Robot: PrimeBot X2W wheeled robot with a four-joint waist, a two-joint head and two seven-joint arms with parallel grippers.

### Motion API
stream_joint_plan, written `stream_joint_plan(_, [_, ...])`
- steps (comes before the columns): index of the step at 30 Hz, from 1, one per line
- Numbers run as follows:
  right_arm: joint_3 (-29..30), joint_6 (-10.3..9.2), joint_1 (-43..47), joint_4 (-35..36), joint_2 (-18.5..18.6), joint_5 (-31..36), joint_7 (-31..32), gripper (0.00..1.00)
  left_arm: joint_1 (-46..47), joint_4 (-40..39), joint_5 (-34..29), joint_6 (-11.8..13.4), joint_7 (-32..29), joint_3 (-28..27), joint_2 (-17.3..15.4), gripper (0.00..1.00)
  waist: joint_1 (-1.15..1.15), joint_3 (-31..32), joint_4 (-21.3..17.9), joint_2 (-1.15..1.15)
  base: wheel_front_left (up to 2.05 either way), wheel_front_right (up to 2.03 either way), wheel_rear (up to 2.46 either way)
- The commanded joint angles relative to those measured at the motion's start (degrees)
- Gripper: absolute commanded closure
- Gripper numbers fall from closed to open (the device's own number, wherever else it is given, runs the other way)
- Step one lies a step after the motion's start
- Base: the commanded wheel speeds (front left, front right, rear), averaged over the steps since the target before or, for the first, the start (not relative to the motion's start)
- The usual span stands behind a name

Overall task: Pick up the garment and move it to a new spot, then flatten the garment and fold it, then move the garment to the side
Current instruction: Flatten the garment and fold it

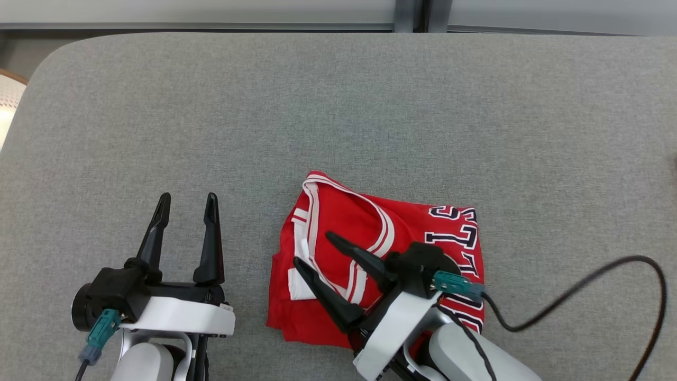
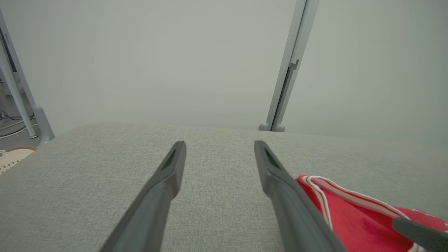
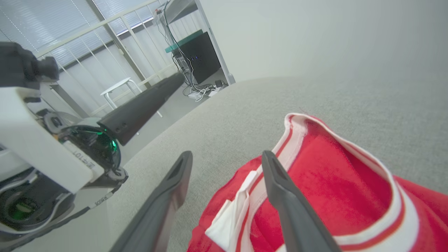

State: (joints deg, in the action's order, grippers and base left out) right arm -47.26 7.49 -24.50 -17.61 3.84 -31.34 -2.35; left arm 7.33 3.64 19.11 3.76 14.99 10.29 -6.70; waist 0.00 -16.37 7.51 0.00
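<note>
The right gripper (image 1: pixel 312 247) covers part of the jersey (image 1: pixel 344 211) and its lettering (image 1: pixel 455 233). The black cable (image 1: pixel 637 258) leaves the bottom edge.

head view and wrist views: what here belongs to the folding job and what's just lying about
job: red jersey, right pincer, left pincer, grey table
lying about: black cable, white stool

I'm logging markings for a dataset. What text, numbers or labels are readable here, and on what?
"101": end of a white sticker on the left gripper; the rest of it is blurred.
Jersey: navy block characters, sideways and cut off by folds; not readable.
Second sticker, lower on that gripper: too blurred to read.
</note>
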Motion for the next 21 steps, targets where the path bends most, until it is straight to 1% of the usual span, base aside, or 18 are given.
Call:
stream_joint_plan(1, [-0.45,-0.01,-1.03,1.01,0.68,-0.21,-2.51,0.0,0.25,0.28,-0.82,-0.26,0.23,-0.38,-0.11,0.0,0.0,0.32,-0.31,0.0,0.0,0.0,0.0])
stream_joint_plan(4, [0.37,-0.01,-1.95,3.88,1.9,-0.69,-7.27,0.0,-0.03,0.8,-1.2,-0.59,0.23,-0.65,-0.06,0.0,0.0,0.87,-0.88,0.0,0.0,0.0,0.0])
stream_joint_plan(7, [4.16,-0.01,-1.54,6.44,3.82,-0.48,-9.59,0.0,-0.34,1.26,-1.68,-0.68,0.23,-0.91,-0.23,0.0,0.0,1.53,-1.65,0.0,0.0,0.0,0.0])
stream_joint_plan(12, [15.46,-0.01,2.11,8.65,6.74,2.13,-10.21,0.0,-0.8,1.75,-2.22,-0.87,0.23,-1.36,-0.7,0.0,0.0,2.52,-2.97,0.0,0.0,0.0,0.0])
stream_joint_plan(16, [24.63,-0.01,6.9,9.77,8.93,4.82,-9.09,0.0,-1.19,2.16,-2.47,-0.98,0.23,-1.59,-1.16,0.0,0.0,3.35,-3.82,0.0,0.0,0.0,0.0])
stream_joint_plan(21, [35.27,-0.01,14.08,12.13,10.35,8.02,-7.61,0.0,-2.49,2.25,-2.39,-1.06,0.23,-2.05,-1.91,0.0,0.0,4.8,-4.67,0.0,0.0,0.0,0.0])
